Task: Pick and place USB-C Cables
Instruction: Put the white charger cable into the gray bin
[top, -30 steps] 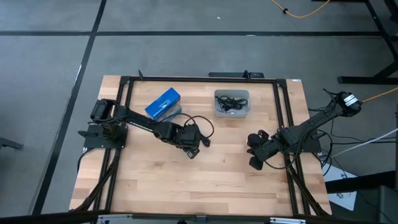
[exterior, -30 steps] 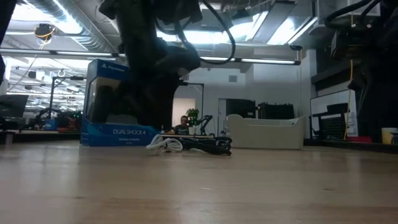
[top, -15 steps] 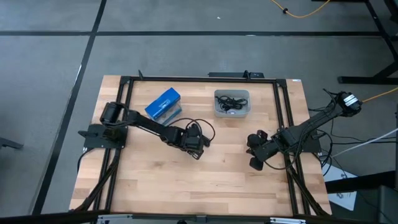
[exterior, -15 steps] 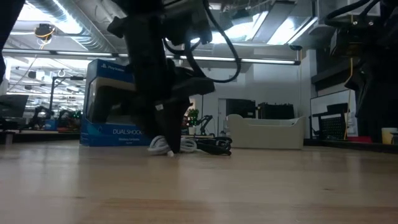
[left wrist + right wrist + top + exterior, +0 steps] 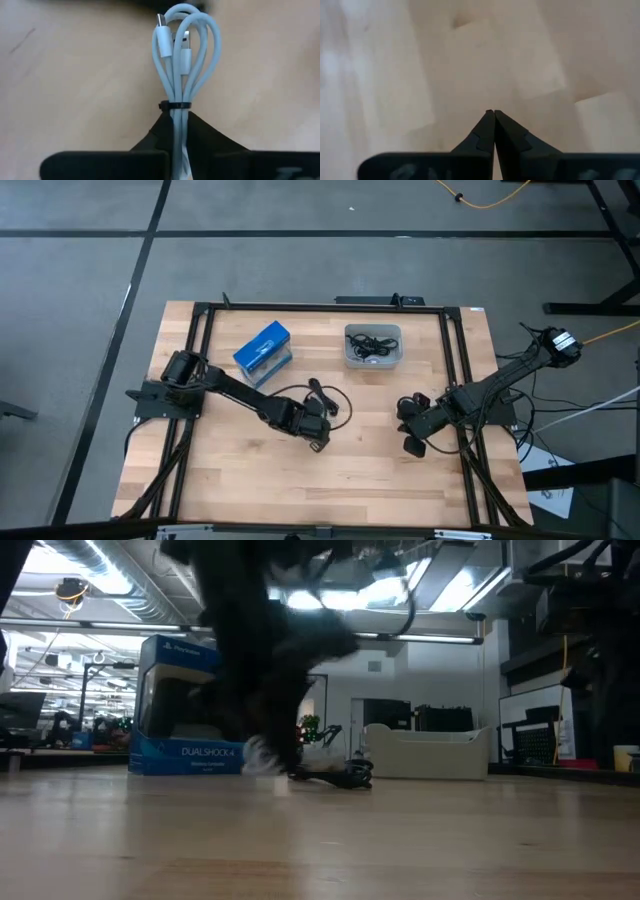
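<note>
The left arm's jaws are pinched tight on a bundled white cable (image 5: pixel 183 75), gripped just below its black tie, with the loops and both plugs sticking out past the fingertips; the right arm's jaws are pressed together on nothing.

From where I stand the table (image 5: pixel 240 470) is a pale wooden slab inside a black frame. The left arm stretches from its base at the left edge toward the middle, and the left gripper (image 5: pixel 316 432) hangs over bare wood there. The right gripper (image 5: pixel 412 442) waits right of the middle, close to the boards.

At the far left sits a blue box (image 5: pixel 263 347). To its right, at the far middle, is a grey tray (image 5: pixel 350 358) with dark cables (image 5: pixel 372 345) already lying in it. A few more black cables (image 5: pixel 340 774) lie on the wood just beyond the left gripper.

I judge the carry is in hand, and the tray looks the likely target. To do it well, the arm should lift enough for the dangling loops to pass over the tray's wall, keep the squeeze steady so the thin bundle does not slip, and let go only once the bundle is wholly above the inside.
</note>
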`<state>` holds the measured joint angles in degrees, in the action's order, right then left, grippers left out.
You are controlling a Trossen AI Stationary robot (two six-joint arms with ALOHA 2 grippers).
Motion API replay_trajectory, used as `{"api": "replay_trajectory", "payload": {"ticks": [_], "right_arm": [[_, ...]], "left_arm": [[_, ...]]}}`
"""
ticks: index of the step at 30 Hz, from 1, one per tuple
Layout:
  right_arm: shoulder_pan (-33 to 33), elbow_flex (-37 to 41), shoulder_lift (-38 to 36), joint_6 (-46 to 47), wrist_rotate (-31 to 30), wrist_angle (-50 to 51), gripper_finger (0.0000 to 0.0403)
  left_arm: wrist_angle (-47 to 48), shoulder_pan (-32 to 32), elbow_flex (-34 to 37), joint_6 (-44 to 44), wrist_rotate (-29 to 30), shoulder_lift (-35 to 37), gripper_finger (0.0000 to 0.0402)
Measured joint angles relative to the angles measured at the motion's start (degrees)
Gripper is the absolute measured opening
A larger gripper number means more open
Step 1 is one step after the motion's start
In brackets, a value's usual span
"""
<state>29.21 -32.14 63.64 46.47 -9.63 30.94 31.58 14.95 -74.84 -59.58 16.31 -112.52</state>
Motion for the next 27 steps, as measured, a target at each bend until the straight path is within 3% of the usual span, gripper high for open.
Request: {"api": "replay_trajectory", "payload": {"ticks": [5, 13, 16, 27], "right_arm": [[0.8, 0.0, 0.0, 1.3, 6.7, -1.9, 0.0014], [6.3, 0.0, 0.0, 1.3, 7.1, -8.4, 0.0014], [8.1, 0.0, 0.0, 1.2, 3.7, -10.4, 0.0014], [7.0, 0.0, 0.0, -3.3, -19.2, -15.0, 0.0014]], "left_arm": [[-0.5, -0.3, -5.6, 8.8, 2.4, 0.1, 0.0021], [-2.0, -2.7, -13.8, 28.3, 4.0, 0.3, 0.002], [-4.4, -3.6, -14.5, 33.4, 3.6, 0.3, 0.002], [-8.5, -2.7, -14.5, 40.6, 1.5, 0.2, 0.0018]]}}
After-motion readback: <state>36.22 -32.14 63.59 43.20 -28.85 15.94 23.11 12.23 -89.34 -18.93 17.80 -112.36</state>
